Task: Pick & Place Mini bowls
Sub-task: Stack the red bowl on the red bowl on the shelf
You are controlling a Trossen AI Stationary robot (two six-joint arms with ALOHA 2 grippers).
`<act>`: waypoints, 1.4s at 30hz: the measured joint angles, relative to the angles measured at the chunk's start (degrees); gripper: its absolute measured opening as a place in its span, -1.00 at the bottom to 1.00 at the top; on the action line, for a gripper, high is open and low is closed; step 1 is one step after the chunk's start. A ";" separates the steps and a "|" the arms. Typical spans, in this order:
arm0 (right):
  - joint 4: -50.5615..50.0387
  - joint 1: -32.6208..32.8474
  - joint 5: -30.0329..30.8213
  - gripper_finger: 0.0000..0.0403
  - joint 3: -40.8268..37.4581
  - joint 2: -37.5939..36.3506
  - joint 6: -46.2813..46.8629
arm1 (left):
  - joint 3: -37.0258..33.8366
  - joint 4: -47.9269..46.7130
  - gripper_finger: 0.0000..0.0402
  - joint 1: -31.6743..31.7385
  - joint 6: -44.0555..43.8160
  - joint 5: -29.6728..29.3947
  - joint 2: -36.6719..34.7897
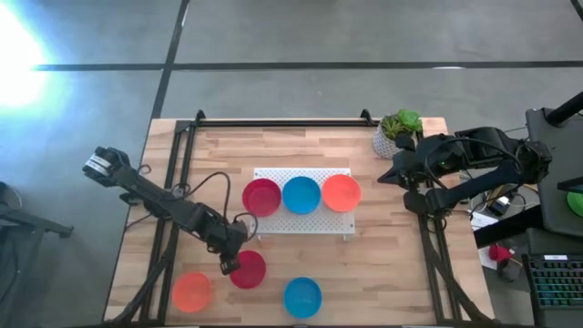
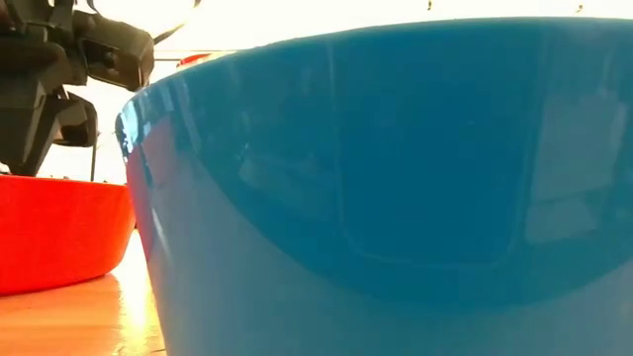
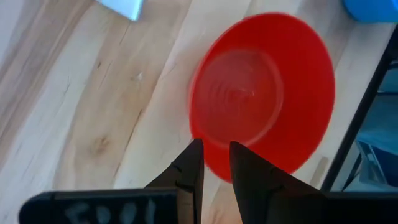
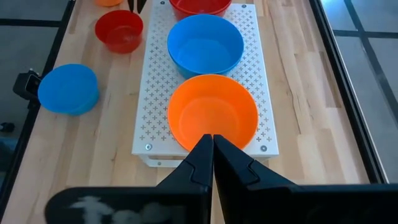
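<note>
So my left claw (image 1: 230,265) sits at the red mini bowl's (image 1: 248,270) 9 o'clock rim, fingers slightly apart astride it, set for a rim pinch, low on the desk (image 1: 383,273). Right claw (image 1: 386,174) waits closed at 3 o'clock.

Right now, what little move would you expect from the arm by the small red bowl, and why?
Probably a short drop and a squeeze: the left gripper hovers over the near rim of the red mini bowl, its fingers slightly parted and not yet gripping. The right gripper waits by the plant.
</note>
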 joint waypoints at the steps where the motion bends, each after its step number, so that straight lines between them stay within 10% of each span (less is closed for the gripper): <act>1: 0.00 0.00 0.00 -0.96 0.00 0.00 0.00 | -0.39 0.67 -0.66 0.00 0.02 -0.50 0.00; 34: 0.00 -0.02 0.09 -0.96 -0.04 0.04 0.02 | -5.31 12.97 -0.66 0.00 -1.44 -1.61 5.70; 42: 0.01 -0.02 0.08 -0.96 -0.07 0.03 -0.26 | -5.17 12.83 -0.94 0.01 -4.20 0.36 5.83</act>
